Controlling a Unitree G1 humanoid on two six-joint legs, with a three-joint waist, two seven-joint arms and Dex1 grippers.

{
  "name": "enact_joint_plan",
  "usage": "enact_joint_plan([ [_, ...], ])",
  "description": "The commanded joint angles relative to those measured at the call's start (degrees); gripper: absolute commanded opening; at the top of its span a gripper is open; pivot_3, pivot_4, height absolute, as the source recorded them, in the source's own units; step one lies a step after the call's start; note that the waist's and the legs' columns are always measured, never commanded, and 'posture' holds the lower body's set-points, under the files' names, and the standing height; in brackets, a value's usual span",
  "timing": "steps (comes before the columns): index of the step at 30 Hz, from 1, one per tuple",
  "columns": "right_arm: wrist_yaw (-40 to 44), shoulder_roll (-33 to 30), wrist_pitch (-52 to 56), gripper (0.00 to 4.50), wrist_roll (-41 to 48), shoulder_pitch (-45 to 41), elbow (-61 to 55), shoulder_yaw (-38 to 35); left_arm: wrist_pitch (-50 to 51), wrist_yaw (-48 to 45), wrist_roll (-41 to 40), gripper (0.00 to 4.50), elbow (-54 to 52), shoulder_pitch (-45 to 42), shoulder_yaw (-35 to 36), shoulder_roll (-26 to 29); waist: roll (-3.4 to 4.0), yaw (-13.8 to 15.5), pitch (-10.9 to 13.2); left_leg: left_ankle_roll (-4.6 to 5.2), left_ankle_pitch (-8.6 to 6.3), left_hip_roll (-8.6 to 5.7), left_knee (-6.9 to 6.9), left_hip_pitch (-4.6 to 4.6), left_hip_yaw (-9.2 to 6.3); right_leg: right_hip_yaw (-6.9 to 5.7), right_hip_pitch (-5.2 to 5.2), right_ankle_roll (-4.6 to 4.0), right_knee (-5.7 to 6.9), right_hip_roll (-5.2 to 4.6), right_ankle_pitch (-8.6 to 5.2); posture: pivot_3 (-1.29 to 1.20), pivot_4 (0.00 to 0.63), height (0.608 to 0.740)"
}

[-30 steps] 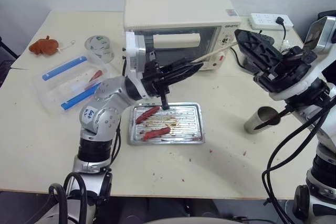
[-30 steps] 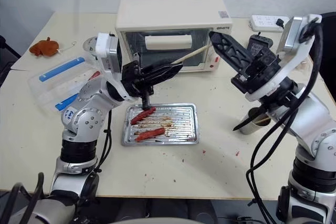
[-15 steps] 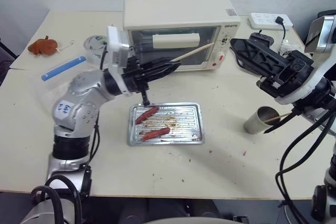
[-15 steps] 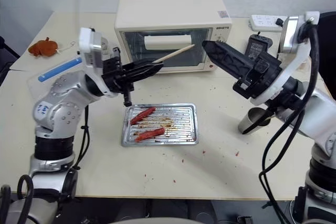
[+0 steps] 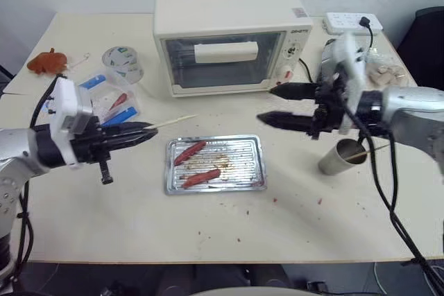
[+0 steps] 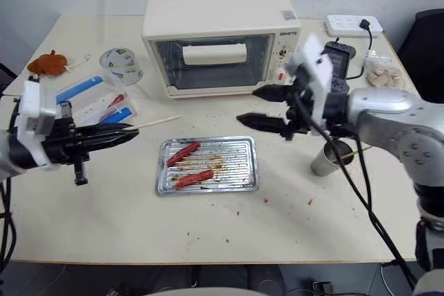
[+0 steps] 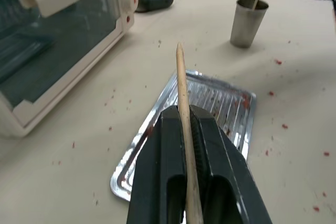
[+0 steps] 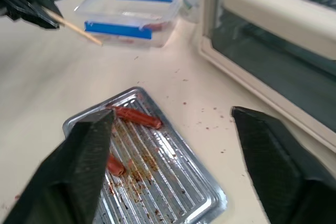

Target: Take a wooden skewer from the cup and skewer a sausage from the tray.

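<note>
Left gripper (image 5: 149, 129): clamped tight on the wooden skewer (image 7: 184, 114), tip poking out past the fingertips toward the tray (image 5: 260, 164); swung well out to the left of the tray since a second ago, away from its place over the sausages in front of the toaster oven (image 5: 225, 32).

Right gripper (image 5: 274, 105): opening wide, holding nothing; a second ago raised off to the right near the cup (image 5: 338, 157), now turned level and reaching in over the bench (image 5: 291, 227) between oven and tray.

Wooden skewer: held roughly level above the bench, pointed end aimed at the tray, touching no sausage.

Sausages: upper sausage (image 5: 192, 151) and lower sausage (image 5: 202, 177) lying apart on the left half of the tray, neither pierced.

Cup: upright to the right of the tray, another stick (image 5: 371, 149) leaning out of it.

Beyond: clear box (image 5: 111, 98) and tape roll (image 5: 121, 60) at far left.

Meaning for task: skewer already taken; piercing not yet done. Wide right gripper probably coming in to steady a sausage, with the skewer drawn back to line up the thrust.
</note>
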Motion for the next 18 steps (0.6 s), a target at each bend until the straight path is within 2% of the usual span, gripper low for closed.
enact_joint_plan([
  [1,8.1,1.8,-6.0,4.46,-12.8,-1.2,-2.2,8.1,0.0,-0.8,0.1,0.00,-3.3,6.6,7.7,0.7,0.00,-0.1,0.0,-0.02,-0.01,-0.01,0.00,0.00,0.00,-0.05,-0.01,0.00,-0.01,-0.03,0.00,0.00,0.150,0.740],
  [6,14.7,7.8,-9.9,4.46,-21.7,-1.5,-0.9,15.1,-0.5,-0.9,0.5,0.00,-4.7,13.9,12.7,0.5,0.02,-0.2,0.0,-0.05,-0.03,-0.01,0.01,-0.02,-0.01,-0.19,-0.02,-0.02,0.00,-0.10,-0.01,0.00,0.150,0.740],
  [12,18.3,12.1,-15.9,4.46,-32.1,-1.6,2.1,17.7,0.0,0.7,-1.4,0.00,-6.7,15.3,14.4,0.6,0.02,-0.2,0.0,-0.07,-0.02,-0.02,0.08,-0.01,-0.07,-0.27,0.00,-0.03,0.09,-0.12,-0.01,0.00,0.150,0.740],
  [15,18.4,13.5,-19.4,3.83,-36.6,0.4,1.9,18.2,0.3,1.8,-2.3,0.00,-7.0,15.1,14.5,0.4,0.02,-0.2,0.0,-0.07,-0.03,-0.05,0.06,0.01,-0.06,-0.27,0.00,-0.02,0.11,-0.14,-0.01,0.00,0.150,0.740],
  [18,17.4,15.0,-20.6,2.85,-39.0,2.4,1.2,17.0,0.2,2.3,-2.8,0.00,-7.3,15.3,14.6,0.4,0.02,-0.3,0.0,-0.09,-0.03,-0.03,0.04,0.02,-0.07,-0.31,-0.02,-0.04,0.16,-0.13,-0.02,0.00,0.150,0.740],
])
